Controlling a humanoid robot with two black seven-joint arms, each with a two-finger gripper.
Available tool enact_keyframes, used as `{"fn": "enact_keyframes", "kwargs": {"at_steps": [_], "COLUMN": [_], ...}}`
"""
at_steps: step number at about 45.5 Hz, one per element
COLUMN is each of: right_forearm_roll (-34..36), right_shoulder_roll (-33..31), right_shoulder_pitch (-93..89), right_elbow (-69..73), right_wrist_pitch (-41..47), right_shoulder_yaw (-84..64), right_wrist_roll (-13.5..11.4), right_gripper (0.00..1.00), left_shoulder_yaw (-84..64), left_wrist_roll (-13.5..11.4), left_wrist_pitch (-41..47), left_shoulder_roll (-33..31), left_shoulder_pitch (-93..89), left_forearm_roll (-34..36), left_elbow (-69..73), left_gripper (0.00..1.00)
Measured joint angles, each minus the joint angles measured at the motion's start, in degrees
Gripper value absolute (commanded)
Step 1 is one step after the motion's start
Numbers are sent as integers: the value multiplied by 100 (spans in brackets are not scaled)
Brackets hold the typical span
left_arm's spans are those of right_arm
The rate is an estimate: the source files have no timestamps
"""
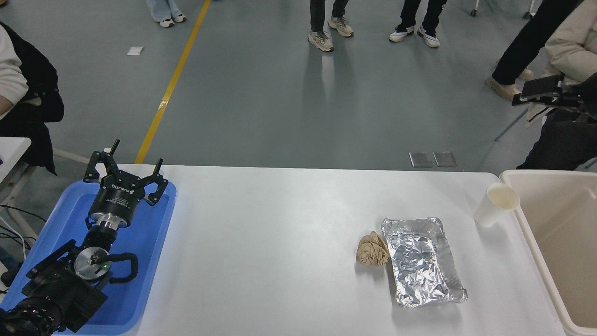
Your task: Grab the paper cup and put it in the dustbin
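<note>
The white paper cup [495, 205] stands upright on the table near its far right corner, just left of the dustbin. Nothing is touching it. The cream dustbin [529, 235] fills the right edge of the picture, and only its left part shows. My left gripper [125, 171] is parked open over the blue tray at the lower left, with nothing between its fingers. My right arm and gripper are at the upper right edge of the picture.
A crinkled silver foil tray [422, 261] and a crumpled brown paper ball [371, 249] lie left of the cup. The blue tray [149, 242] sits at the table's left end. A seated person [566, 51] is at the far right, and several people stand behind.
</note>
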Motion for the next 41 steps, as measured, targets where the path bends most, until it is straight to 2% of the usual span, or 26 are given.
{"fn": "enact_keyframes", "kwargs": {"at_steps": [9,25,32,41], "right_forearm_roll": [-20,17,49,63], "right_shoulder_roll": [199,427,468,514], "right_shoulder_pitch": [333,304,10,-703], "right_elbow": [272,396,338,108], "right_wrist_pitch": [420,582,436,-220], "right_shoulder_yaw": [-267,-636,-679,-678], "right_wrist_roll": [-8,-12,-17,-20], "right_gripper": [100,100,100,100], "left_shoulder_yaw": [0,0,0,0], "left_wrist_roll": [0,-2,-2,-2], "left_wrist_pitch": [0,0,0,0], "left_shoulder_roll": [-2,-3,-3,-2], "left_shoulder_pitch": [0,1,2,3], "left_forearm_roll": [0,0,0,0], "left_elbow": [0,1,2,2], "left_gripper": [100,100,100,100]}}
